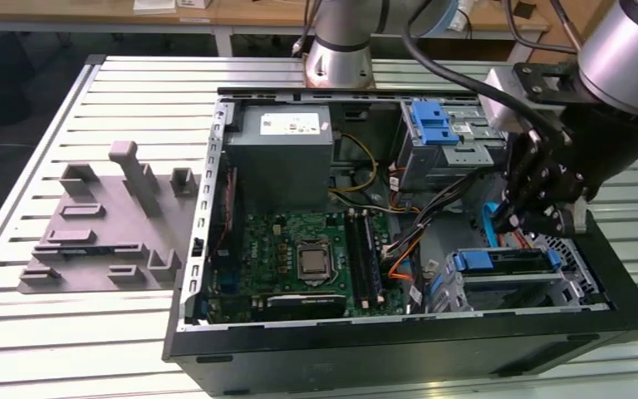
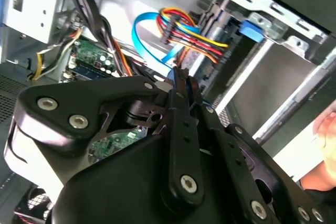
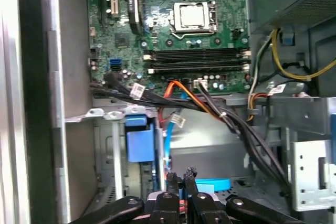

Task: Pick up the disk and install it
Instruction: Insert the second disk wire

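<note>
Green motherboard (image 3: 173, 30), bundled cables (image 3: 231, 119), blue latch (image 3: 140, 145), hand (image 3: 179, 179)

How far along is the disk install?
Pickup looks done: in the exterior view the disk lies in the lower drive cage of the case, blue rails at its ends. In hand: the blue cable; the gripper is shut on it, tips just above that cage. Left: whether the disk is fully seated cannot be told.

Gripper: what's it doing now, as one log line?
gripper | fingers together | inside case | by lower drive cage | blue cable in grip
</note>
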You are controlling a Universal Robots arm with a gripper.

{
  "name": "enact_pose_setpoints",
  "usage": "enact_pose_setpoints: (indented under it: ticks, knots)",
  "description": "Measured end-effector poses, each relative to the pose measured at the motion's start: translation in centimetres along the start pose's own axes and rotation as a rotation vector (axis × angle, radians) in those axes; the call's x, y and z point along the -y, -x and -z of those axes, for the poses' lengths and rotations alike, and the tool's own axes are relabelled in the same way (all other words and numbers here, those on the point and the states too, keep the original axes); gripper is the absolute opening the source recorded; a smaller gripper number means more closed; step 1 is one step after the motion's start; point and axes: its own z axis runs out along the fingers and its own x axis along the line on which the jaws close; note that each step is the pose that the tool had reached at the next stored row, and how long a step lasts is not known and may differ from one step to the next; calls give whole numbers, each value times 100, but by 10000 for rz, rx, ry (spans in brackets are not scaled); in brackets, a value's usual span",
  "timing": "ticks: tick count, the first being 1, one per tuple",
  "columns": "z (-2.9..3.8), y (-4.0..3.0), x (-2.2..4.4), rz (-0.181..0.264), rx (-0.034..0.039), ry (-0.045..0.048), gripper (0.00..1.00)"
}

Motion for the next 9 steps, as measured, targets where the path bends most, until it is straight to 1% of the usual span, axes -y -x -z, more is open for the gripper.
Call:
enact_pose_setpoints:
  ticks: [3,9]
  knots:
    - [-12,-59,5,0,0,0,16]
    - [-20,-70,6,0,0,0,16]
